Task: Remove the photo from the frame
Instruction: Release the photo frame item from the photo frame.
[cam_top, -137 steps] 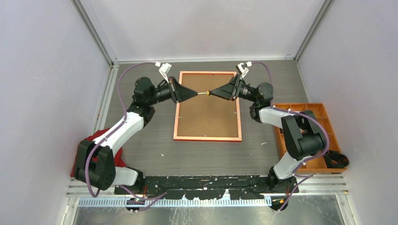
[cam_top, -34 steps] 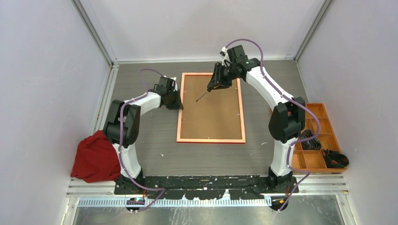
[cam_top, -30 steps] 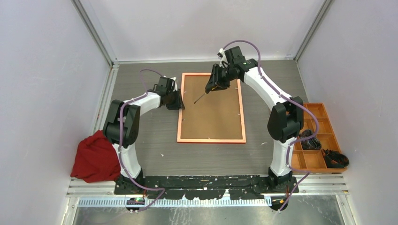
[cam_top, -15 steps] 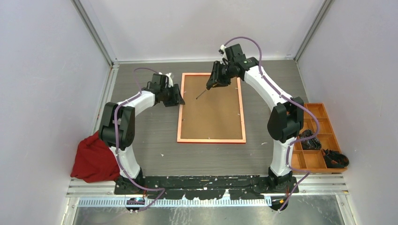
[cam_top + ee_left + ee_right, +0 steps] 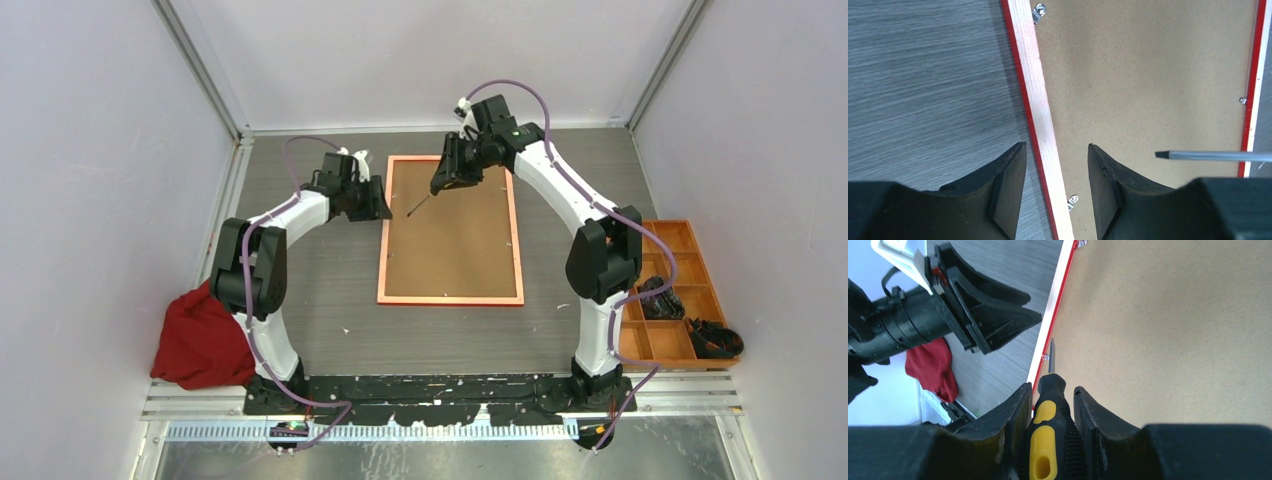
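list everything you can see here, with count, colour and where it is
frame: one, red, face down mid-table
board: one, brown, inside the frame's back
clips: at least three, silver, along the frame's rails
screwdriver: one, yellow and black, tip over the board
cloth: one, red, near left
tray: one, orange, near right
black bits: two clumps, in the tray
table: one, grey
left pincer: open, over the frame's left rail
right pincer: shut on the screwdriver
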`<act>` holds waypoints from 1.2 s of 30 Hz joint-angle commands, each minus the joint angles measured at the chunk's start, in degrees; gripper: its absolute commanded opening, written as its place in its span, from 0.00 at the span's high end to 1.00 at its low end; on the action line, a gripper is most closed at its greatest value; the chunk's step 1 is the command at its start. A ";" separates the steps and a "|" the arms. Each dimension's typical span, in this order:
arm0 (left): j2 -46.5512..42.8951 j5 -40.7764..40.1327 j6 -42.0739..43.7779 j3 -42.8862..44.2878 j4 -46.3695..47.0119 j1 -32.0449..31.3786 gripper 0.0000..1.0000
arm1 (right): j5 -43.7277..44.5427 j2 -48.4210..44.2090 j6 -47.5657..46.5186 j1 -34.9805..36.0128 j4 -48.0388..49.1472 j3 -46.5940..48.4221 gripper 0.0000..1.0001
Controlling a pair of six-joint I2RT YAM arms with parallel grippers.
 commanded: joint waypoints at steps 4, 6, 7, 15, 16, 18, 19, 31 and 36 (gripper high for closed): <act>0.51 -2.96 2.48 1.40 0.21 0.31 0.50 | -5.36 -0.07 -1.72 1.34 1.03 -0.52 0.99; 0.99 -3.37 2.47 1.85 0.12 0.23 0.50 | -6.71 0.34 -1.10 1.36 1.13 -0.68 0.99; 1.12 -3.67 2.52 2.06 0.04 0.11 0.50 | -7.07 0.43 -0.80 1.40 1.30 -0.86 0.99; 1.32 -6.29 4.39 1.90 -0.69 -1.51 0.50 | -7.80 3.74 1.79 1.49 1.83 -0.04 0.99; 1.24 -6.39 4.45 1.70 -0.68 -1.53 0.50 | -7.98 4.26 2.16 1.50 1.81 0.25 0.99; 1.29 -6.84 4.67 1.41 -0.68 -1.62 0.50 | -8.54 5.35 2.48 1.60 1.77 0.59 0.99; 1.43 -6.92 4.71 1.40 -0.68 -1.69 0.50 | -8.91 5.74 2.65 1.65 1.80 0.61 0.99; 3.74 -8.99 4.33 1.81 -0.91 -2.85 0.53 | -10.75 8.81 4.35 2.33 2.23 2.09 0.99; 4.30 -9.56 4.10 2.01 -1.44 -3.12 0.57 | -10.78 10.94 4.28 2.67 0.33 4.57 0.99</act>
